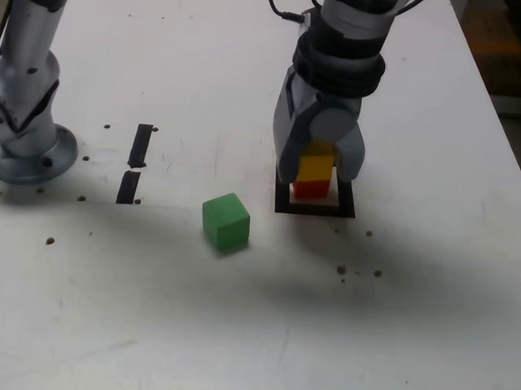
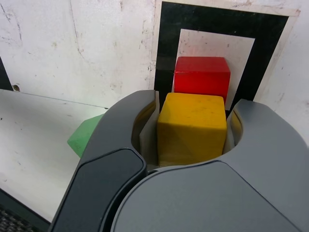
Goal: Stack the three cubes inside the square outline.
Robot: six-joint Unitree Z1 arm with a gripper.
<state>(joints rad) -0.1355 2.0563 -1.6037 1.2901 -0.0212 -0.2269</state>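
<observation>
The pincer [image 1: 316,169] is closed tight on the solid yellow cube [image 2: 192,128], directly above the solid red cube [image 2: 202,78] inside the flat black square outline [image 1: 315,207]. Released off-centre, the yellow cube may slide off. The solid green cube [image 1: 225,220] waits beside the outline on the white worktop [image 1: 234,335].

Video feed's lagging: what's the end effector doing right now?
End effector: closed on the yellow cube, directly over the red cube in the square outline.
</observation>
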